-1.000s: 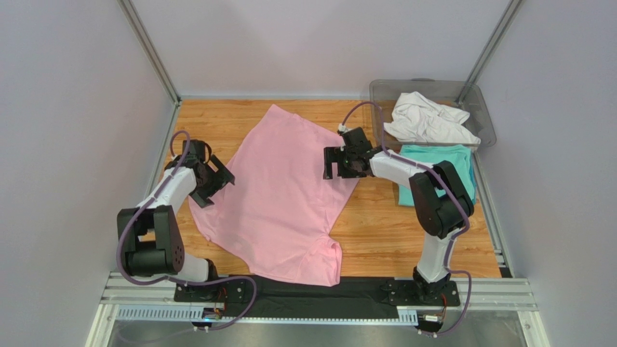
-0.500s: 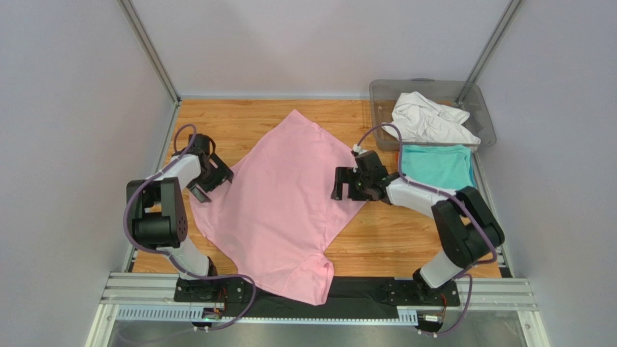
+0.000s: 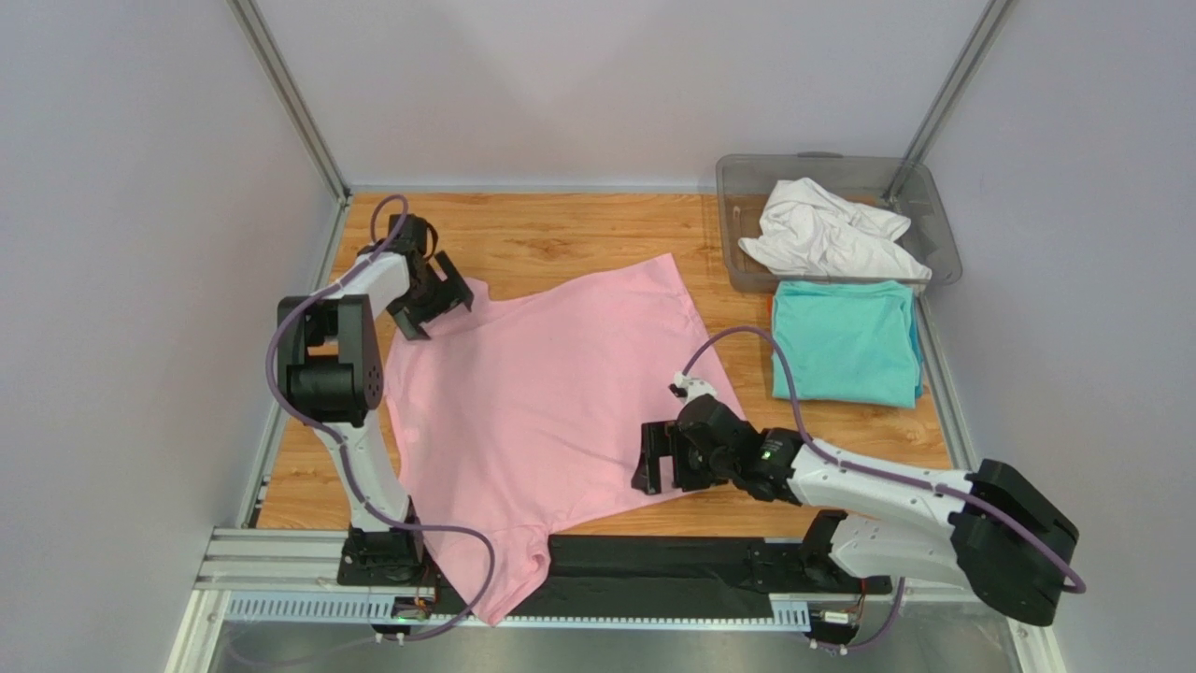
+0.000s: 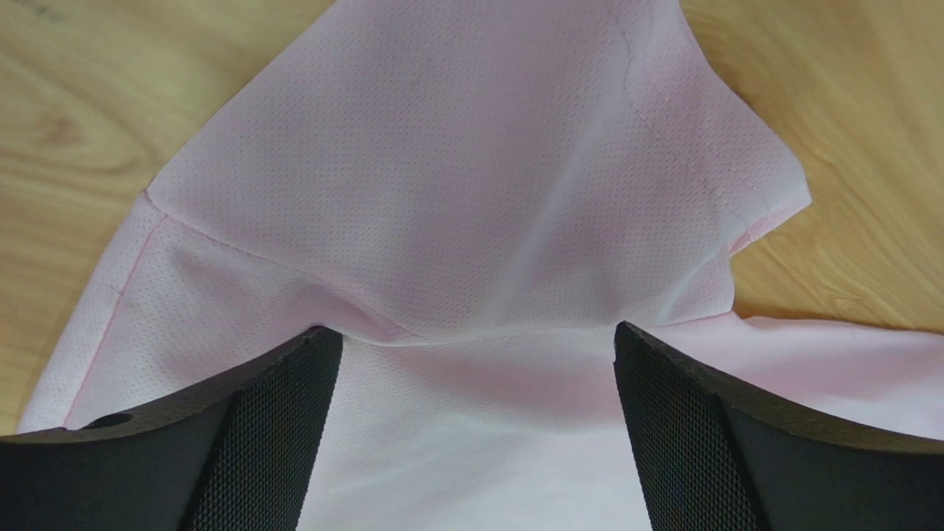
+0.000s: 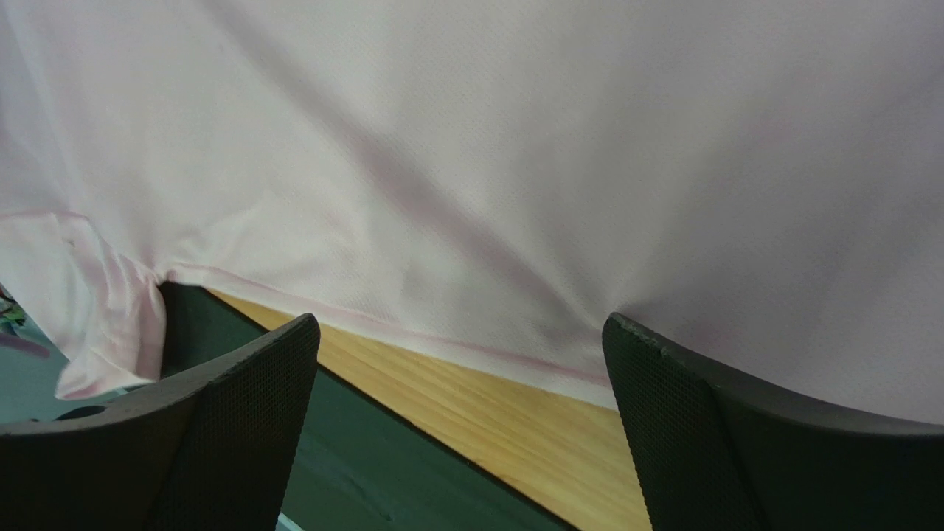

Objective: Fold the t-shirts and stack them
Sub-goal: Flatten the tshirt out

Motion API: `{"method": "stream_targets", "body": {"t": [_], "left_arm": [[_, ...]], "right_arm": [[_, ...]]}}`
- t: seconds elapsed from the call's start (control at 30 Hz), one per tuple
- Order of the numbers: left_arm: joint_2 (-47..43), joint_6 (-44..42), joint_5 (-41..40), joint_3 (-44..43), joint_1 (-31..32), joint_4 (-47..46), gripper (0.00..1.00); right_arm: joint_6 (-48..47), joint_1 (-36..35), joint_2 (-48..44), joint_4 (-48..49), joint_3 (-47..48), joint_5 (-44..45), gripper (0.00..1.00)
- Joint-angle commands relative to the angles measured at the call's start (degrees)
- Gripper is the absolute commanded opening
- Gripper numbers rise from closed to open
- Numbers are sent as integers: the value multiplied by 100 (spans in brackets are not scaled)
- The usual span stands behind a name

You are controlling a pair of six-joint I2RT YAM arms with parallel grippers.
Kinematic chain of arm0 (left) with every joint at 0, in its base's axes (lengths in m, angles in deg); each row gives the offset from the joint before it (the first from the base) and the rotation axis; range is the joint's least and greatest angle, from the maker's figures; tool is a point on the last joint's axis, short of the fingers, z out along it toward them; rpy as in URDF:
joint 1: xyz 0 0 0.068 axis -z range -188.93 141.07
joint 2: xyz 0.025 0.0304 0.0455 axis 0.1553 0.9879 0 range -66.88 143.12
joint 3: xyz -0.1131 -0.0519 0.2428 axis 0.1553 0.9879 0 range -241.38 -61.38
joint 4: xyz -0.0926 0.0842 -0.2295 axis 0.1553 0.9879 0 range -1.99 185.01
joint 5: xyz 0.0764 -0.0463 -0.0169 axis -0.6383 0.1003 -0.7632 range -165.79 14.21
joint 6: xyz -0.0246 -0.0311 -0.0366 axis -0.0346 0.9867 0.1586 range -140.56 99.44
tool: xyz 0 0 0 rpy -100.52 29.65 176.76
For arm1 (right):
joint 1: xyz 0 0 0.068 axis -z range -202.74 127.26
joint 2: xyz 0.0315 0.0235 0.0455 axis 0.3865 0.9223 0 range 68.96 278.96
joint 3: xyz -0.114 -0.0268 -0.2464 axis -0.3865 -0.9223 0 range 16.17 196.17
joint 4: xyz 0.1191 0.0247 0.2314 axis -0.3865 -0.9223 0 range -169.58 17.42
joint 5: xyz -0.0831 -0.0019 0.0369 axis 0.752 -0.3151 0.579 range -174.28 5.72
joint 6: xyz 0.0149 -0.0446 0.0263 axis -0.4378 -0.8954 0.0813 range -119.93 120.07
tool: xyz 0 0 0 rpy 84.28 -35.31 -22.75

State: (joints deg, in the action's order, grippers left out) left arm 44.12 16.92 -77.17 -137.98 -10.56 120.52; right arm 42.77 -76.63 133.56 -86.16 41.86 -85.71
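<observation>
The pink t-shirt (image 3: 541,393) lies spread across the wooden counter (image 3: 562,232), mostly flat, with 1 near corner hanging over the front edge onto the black strip (image 3: 674,575). The left arm (image 3: 368,281) reaches to the far left of the counter, and its jaws stand wide over the shirt's upper left corner. In the left wrist view the 2 fingers (image 4: 255,443) sit well apart with pink cloth gathered between them and a seamed sleeve (image 4: 709,166) just beyond; nothing is pinched. The right arm (image 3: 871,491) stretches low along the near right side, its jaws also wide at the shirt's right edge. In the right wrist view the fingers (image 5: 720,431) straddle the hem, with bare wood and the dark strip showing under it. The teal t-shirt (image 3: 847,340) lies folded at the right of the counter, just beside the clear grey bin (image 3: 944,211), which holds the crumpled white t-shirt (image 3: 828,232)
</observation>
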Motion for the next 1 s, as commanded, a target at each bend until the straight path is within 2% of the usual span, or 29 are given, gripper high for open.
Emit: {"method": "stream_targets", "body": {"t": [0.0, 0.07, 0.2, 0.3, 0.37, 0.4, 0.5, 0.7, 0.77, 0.8, 0.87, 0.97], "left_arm": [[413, -249, 148, -504, 136, 97, 100], [536, -354, 174, -968, 145, 159, 100], [555, -627, 148, -1761, 461, 413, 100], [-119, -820, -315, -1842, 637, 642, 100], [-621, -838, -537, -1369, 708, 590, 100], [-1198, -812, -555, -1140, 716, 529, 100], [-2536, -593, -547, 481, 734, -33, 100], [-5077, -233, 85, 2847, 734, -833, 100], [-5900, -13, 296, 3359, 734, -1079, 100], [-6141, 75, 410, 3814, 734, -1185, 100], [-6676, 199, 814, 4204, 734, -1431, 100], [-6986, 471, 912, 4644, 734, -1344, 100]], "right_arm": [[319, -297, -561, -1022, 111, 686, 100], [222, -306, -992, -1400, 313, 889, 100], [125, -298, -1685, -1568, 664, 1608, 100], [98, -280, -2055, -1673, 761, 2074, 100], [238, -289, -2196, -1726, 797, 2374, 100], [283, -272, -2293, -1744, 875, 2645, 100], [-67, -245, -2312, -1770, 1129, 2964, 100], [-236, -158, -1960, -2069, 1587, 3289, 100], [-218, -96, -1750, -2069, 1702, 3246, 100], [-209, -61, -1679, -2078, 1737, 3246, 100], [-261, 10, -1382, -2008, 1816, 3176, 100], [-455, 403, -898, -1772, 1921, 2800, 100]]}}
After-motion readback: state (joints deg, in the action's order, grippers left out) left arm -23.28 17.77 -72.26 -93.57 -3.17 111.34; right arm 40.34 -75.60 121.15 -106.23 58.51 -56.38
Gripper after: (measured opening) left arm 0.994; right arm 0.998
